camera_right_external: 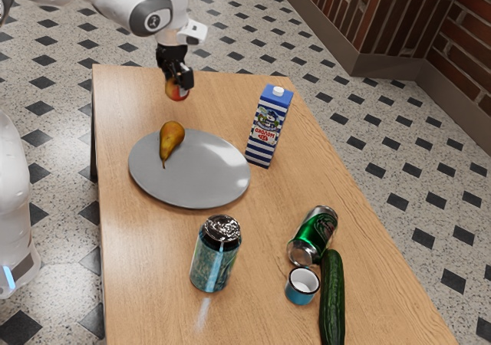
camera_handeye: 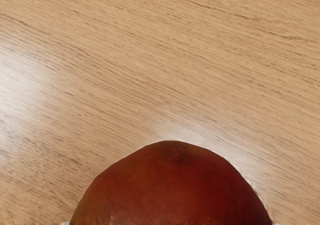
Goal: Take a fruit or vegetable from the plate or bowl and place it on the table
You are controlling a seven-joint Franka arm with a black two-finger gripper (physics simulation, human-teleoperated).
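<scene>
My black gripper (camera_right_external: 178, 81) is over the far end of the table in the exterior view, shut on a round red and yellow fruit (camera_right_external: 176, 93). The same fruit (camera_handeye: 172, 187) appears large and dark red at the lower edge of the wrist view, with bare wood behind it. A grey plate (camera_right_external: 192, 184) lies on the table (camera_right_external: 123, 261), nearer the exterior camera than the fruit. On the plate rests a brown-yellow pear (camera_right_external: 172, 138), its stem pointing toward the exterior camera.
A blue and white striped carton (camera_right_external: 268, 130) stands beside the plate. Closer to the exterior camera are an upright teal can (camera_right_external: 215, 259), a green can (camera_right_external: 314, 234) on its side, a small blue cup (camera_right_external: 300, 290) and a cucumber (camera_right_external: 332, 299).
</scene>
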